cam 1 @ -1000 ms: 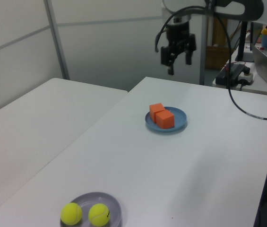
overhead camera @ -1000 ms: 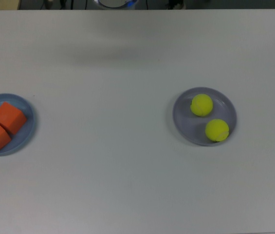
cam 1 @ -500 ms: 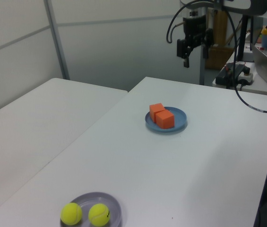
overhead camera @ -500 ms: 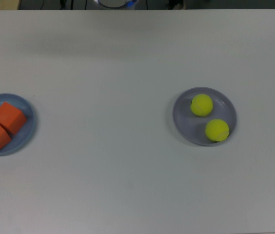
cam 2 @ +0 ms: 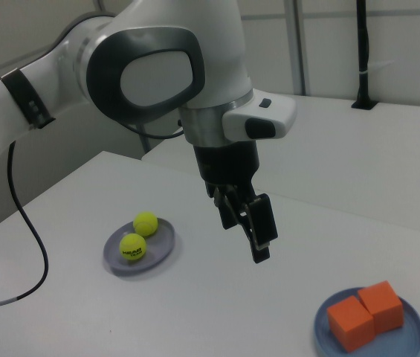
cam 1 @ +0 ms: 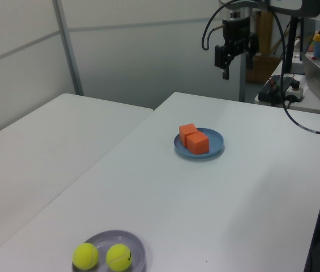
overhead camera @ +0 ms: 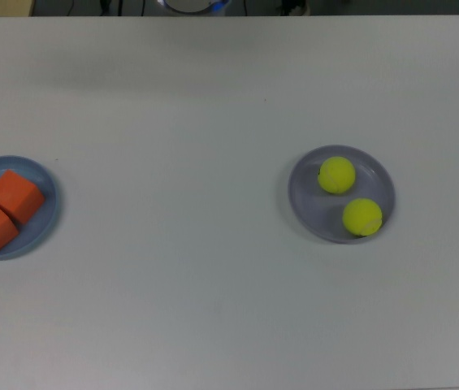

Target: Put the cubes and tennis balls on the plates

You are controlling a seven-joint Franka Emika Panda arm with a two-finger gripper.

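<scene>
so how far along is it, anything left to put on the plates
It looks done. Both orange cubes sit on the blue plate, and both tennis balls sit on the lavender plate. The end effector holds nothing and hangs high above the table's far end. Nothing appears left to place.

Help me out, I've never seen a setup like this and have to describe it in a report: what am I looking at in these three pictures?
It is one robot arm over a white table, filmed by three fixed cameras: one from above, two from the sides. Its two-finger gripper hangs in the air, holding nothing. Two orange cubes sit side by side on a blue plate. Two tennis balls lie on a lavender plate. The top view shows only the table; the arm is outside it.
</scene>
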